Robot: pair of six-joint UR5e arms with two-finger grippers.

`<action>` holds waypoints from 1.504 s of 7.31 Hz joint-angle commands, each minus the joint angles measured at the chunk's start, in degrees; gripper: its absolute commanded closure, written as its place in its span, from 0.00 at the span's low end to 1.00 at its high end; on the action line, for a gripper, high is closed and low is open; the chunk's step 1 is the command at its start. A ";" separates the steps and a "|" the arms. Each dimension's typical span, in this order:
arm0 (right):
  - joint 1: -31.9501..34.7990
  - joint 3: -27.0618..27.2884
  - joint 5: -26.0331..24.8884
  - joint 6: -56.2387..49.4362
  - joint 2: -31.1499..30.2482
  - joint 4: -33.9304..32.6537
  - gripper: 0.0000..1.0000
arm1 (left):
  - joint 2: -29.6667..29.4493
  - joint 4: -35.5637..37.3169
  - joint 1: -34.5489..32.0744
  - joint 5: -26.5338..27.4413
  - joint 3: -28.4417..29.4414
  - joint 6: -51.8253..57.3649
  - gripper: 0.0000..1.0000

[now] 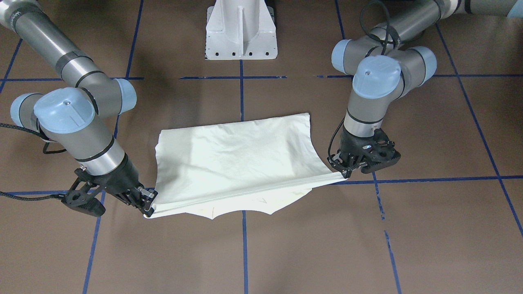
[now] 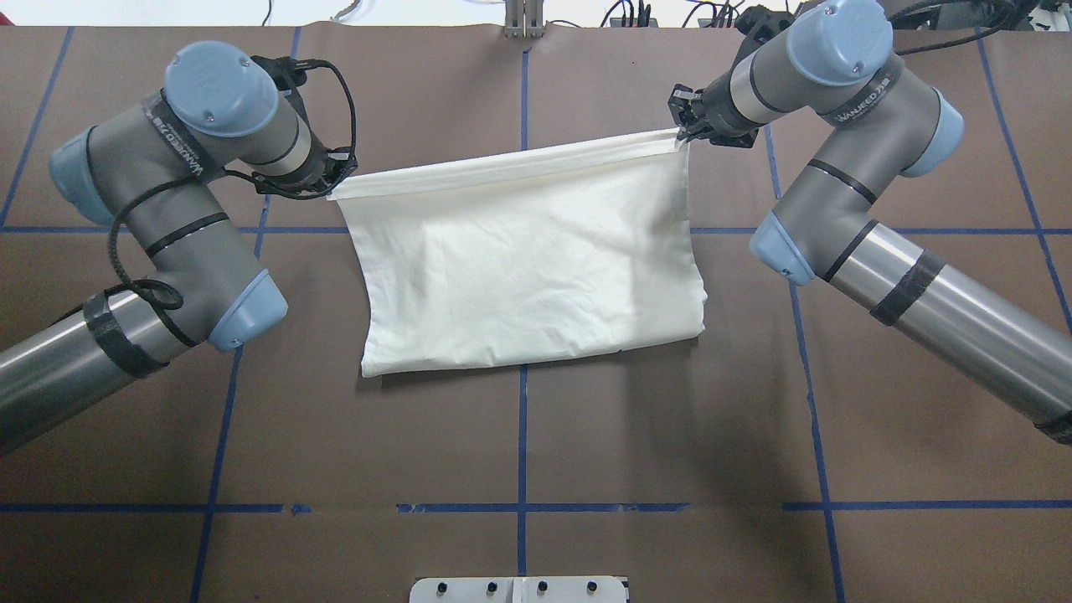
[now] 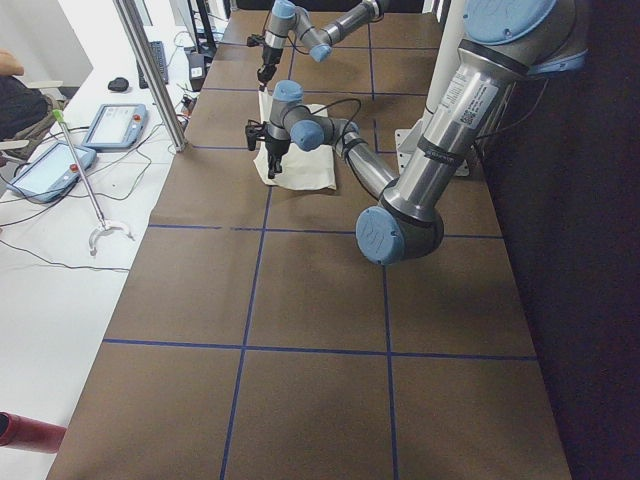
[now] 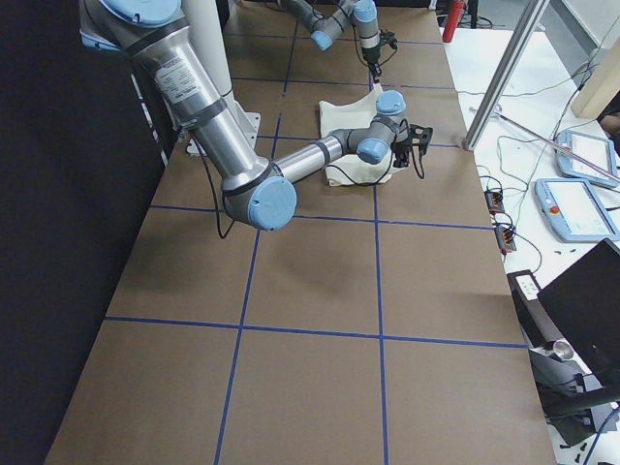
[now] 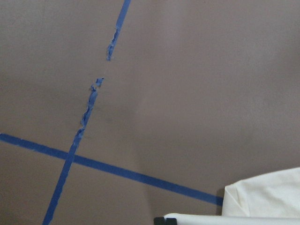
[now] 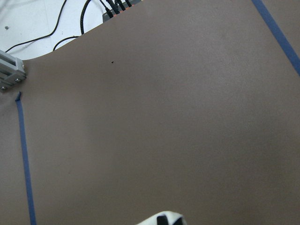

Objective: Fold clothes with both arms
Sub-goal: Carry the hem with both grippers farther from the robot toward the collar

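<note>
On the brown desk (image 2: 519,435) the shirt (image 2: 528,268) lies at the centre, plain side up, and no sleeve sticks out. My left arm (image 2: 193,167) and right arm (image 2: 837,92) each pinch one far corner in their jaws and hold that edge raised. I judge the half-fold is nearly done; laying it down and letting go are left.

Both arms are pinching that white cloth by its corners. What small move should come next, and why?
Probably lower the raised edge evenly onto the half lying flat and let go. The left end effector and right end effector each pinch a far corner of the cream-white cloth shirt, holding that edge taut above the brown table.
</note>
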 commanded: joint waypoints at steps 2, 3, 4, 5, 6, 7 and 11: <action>-1.16 -0.75 -0.25 -0.10 -0.08 0.08 1.00 | -1.48 -2.40 -0.05 0.69 2.89 -0.40 1.00; -1.60 -0.40 -0.07 -0.10 0.01 0.17 1.00 | -1.75 -3.01 0.04 0.61 2.89 -0.40 1.00; -1.69 0.30 0.10 -0.01 -0.08 0.17 1.00 | -2.18 -3.02 0.04 0.61 2.89 -0.57 1.00; -1.69 0.39 0.28 -0.18 -0.86 0.17 0.85 | -2.10 -3.11 0.04 0.61 2.89 -0.40 0.34; -1.78 0.04 0.28 -1.23 -1.30 0.17 0.01 | -2.19 -2.76 0.04 0.61 2.89 -0.49 0.00; -1.52 0.47 1.06 -2.11 -1.48 0.17 0.00 | -2.19 -2.32 -0.22 0.61 2.89 -0.49 0.00; -5.44 22.89 4.33 -1.51 -18.54 1.23 0.00 | -1.31 -2.32 -0.93 0.43 0.36 -0.05 0.00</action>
